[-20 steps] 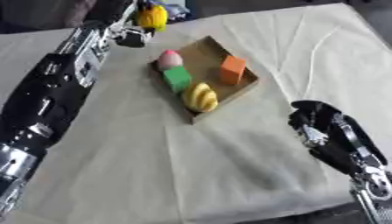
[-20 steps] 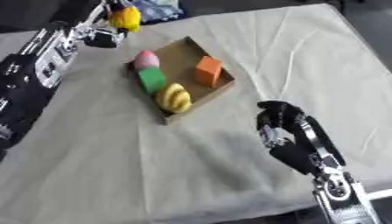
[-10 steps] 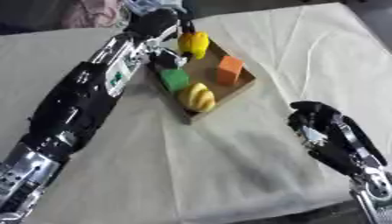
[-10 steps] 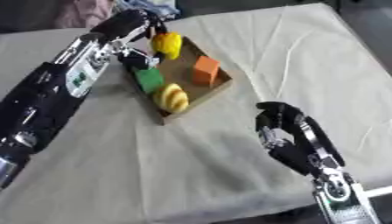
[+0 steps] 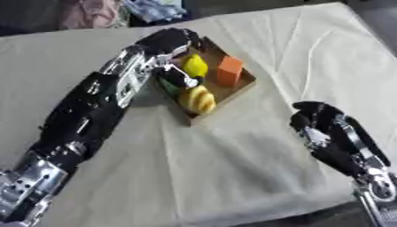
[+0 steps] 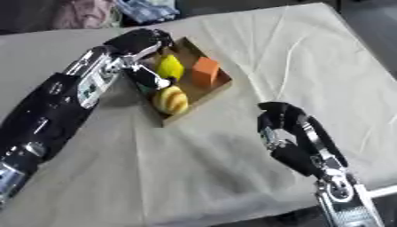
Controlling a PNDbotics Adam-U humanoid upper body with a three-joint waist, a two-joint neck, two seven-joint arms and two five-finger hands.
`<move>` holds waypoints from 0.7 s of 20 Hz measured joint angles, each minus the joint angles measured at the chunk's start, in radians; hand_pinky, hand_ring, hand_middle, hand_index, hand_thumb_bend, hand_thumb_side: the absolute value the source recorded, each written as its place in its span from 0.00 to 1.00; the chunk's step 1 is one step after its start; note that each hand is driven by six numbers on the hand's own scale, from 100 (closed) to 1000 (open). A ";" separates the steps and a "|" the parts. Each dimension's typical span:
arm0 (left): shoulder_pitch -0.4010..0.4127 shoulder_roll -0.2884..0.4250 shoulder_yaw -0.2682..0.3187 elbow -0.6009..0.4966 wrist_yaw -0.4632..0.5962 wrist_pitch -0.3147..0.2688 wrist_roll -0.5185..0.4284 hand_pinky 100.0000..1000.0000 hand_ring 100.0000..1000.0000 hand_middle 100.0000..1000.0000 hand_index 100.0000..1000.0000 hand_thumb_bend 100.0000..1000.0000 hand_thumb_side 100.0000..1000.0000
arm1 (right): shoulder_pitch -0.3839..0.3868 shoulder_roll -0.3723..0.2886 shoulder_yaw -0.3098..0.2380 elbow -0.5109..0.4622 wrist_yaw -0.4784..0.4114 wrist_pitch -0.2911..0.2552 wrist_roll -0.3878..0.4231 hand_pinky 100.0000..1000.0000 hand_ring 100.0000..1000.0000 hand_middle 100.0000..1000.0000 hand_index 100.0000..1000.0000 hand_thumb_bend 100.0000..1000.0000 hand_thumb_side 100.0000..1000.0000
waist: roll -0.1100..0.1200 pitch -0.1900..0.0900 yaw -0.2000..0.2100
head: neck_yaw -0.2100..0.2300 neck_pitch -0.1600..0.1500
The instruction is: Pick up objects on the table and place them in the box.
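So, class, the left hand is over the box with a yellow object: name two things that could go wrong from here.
1. The yellow object sits at the left hand fingers down in a crowded box; released here, it could roll against the striped bread roll or orange block.
2. The left forearm lies low beside the box's near edge; pulling back could nudge the box across the cloth.
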 measured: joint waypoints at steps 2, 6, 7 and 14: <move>0.000 0.008 0.007 -0.015 0.008 0.005 -0.001 0.66 0.61 0.67 0.76 0.33 0.28 | 0.000 0.000 0.000 0.000 0.000 0.000 0.000 0.61 0.59 0.54 0.75 0.00 0.45 | 0.000 0.000 0.004 | -0.002 0.000; 0.000 0.049 0.015 -0.098 0.077 0.022 0.013 0.65 0.59 0.64 0.75 0.28 0.26 | 0.001 0.000 -0.001 0.000 0.000 0.000 -0.001 0.61 0.59 0.54 0.75 0.00 0.45 | 0.000 0.000 0.018 | -0.008 0.000; 0.000 0.064 0.015 -0.132 0.104 0.028 0.018 0.65 0.59 0.64 0.75 0.25 0.26 | 0.001 0.000 -0.001 0.000 0.001 0.000 -0.001 0.61 0.59 0.54 0.75 0.00 0.45 | 0.000 0.000 0.023 | -0.009 0.000; 0.111 0.189 0.060 -0.419 0.355 0.112 0.068 0.64 0.59 0.63 0.75 0.17 0.24 | 0.003 -0.001 -0.014 0.000 0.003 0.000 -0.014 0.61 0.59 0.54 0.75 0.00 0.45 | 0.000 0.000 0.074 | -0.025 0.000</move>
